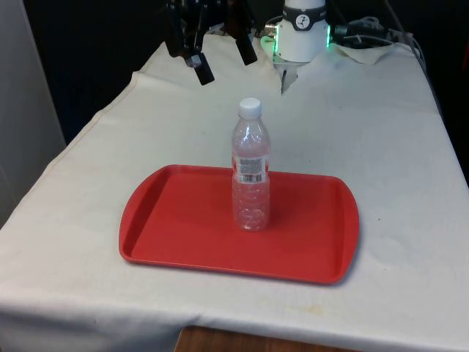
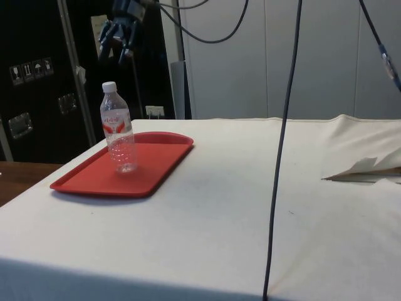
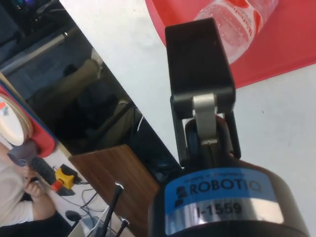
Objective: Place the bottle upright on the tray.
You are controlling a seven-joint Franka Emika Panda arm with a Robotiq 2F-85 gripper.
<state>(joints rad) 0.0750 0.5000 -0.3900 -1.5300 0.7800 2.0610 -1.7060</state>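
Near the front view's middle the gripper (image 1: 220, 64) hangs high above the table's far end, its two fingers spread apart with nothing between them; the bottle (image 1: 250, 167) lies nearer the camera and well below it, a little to the front view's right, so the two are well apart. The bottle stands upright, cap up, long axis vertical, on the middle of the red tray (image 1: 168, 235), clear of every rim; the task looks done by this showing. The tray sits on the white cloth (image 1: 410, 147) toward the near edge, with bare cloth on both sides and open air above; a straight rise and retreat toward the far end should meet nothing.
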